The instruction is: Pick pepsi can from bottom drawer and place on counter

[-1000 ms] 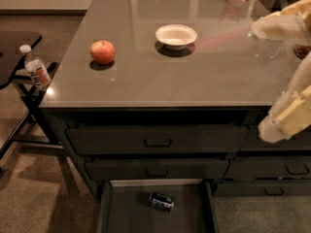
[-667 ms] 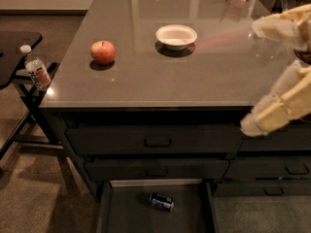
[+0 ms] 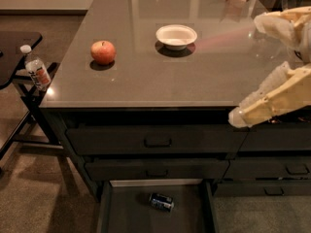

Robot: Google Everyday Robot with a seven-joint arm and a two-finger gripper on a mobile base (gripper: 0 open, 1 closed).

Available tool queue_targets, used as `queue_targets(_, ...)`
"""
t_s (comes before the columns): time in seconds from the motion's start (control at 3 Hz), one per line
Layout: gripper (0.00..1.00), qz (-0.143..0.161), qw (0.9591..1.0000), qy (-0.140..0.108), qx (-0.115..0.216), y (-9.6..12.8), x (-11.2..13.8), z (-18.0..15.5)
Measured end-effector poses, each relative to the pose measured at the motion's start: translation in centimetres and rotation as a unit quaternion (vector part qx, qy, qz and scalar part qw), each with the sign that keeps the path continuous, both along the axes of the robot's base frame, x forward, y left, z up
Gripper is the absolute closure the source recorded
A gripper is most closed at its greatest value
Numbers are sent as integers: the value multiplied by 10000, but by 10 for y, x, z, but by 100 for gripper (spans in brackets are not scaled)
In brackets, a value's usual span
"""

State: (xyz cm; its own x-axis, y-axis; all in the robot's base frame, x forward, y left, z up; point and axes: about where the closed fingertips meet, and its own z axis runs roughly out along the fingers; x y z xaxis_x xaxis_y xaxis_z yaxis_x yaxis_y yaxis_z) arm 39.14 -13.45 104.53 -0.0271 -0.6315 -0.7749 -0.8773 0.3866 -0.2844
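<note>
Grey-brown counter (image 3: pixel 194 76) tops a dark cabinet and fills most of the view, with an apple (image 3: pixel 103 52) and a white bowl (image 3: pixel 176 36) on it. Over the last second your cream-coloured gripper (image 3: pixel 237 118) has slid left from the right edge. Its tip now hangs just in front of the counter's near edge, well above and to the right of the pepsi can (image 3: pixel 161 201). The can lies on its side on the floor of the open bottom drawer (image 3: pixel 126 212) and has not moved. The reach looks only just begun, with the whole descent ahead. The gripper is fully open, and nothing shows in its hold. Its arm is cut off at the right, and the drawer's near end is cut off below.
</note>
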Motion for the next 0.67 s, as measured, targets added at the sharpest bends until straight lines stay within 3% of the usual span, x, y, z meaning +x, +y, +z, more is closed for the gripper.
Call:
queue_targets(0.33, 0, -111, 9997, -190, 96, 0, 7, -1)
queue_targets(0.67, 0, -111, 9997, -190, 96, 0, 7, -1)
